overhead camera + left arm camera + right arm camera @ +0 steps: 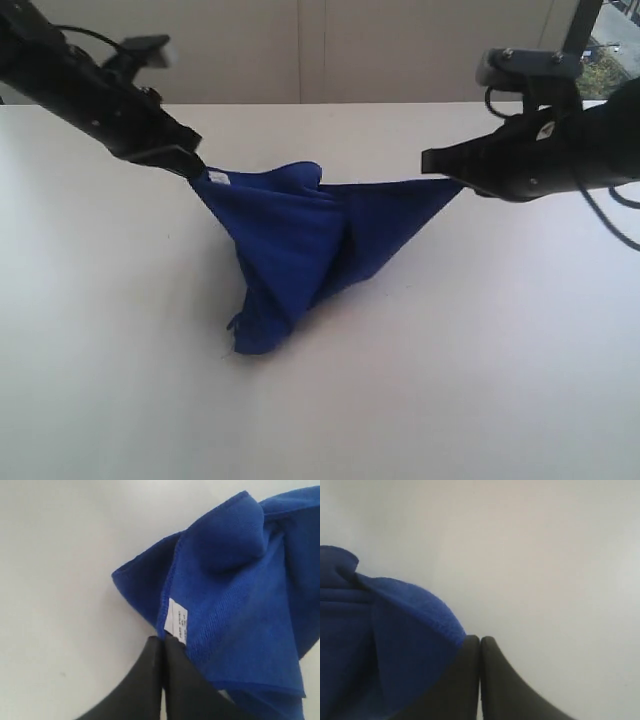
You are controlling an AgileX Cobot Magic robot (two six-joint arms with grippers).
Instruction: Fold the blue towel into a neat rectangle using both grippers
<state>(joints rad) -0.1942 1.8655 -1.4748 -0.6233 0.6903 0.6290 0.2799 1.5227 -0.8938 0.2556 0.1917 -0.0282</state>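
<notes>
One big white table fills most of the scene. It is plain and pale. Near the middle of it is the blue towel. The towel is not flat. Its top edge is pulled up and stretched from left to right between my two grippers. The rest hangs down in soft folds to a bunched point that rests on the table on the near side.

My left gripper comes in from the far left. Its jaws are pressed tight together on the towel's top left corner. I can see the cloth pinched right at the tips. My right gripper comes in from the right. Its jaws are squeezed together too, with no gap. The towel's right corner runs up tight to them, so I have hold of it there as well. Both corners are up off the table.

The smallest thing is a little white tag sewn on the edge of the towel, just beside my left fingertips. It has tiny grey writing on it, but that is too small and blurry for me to read.
</notes>
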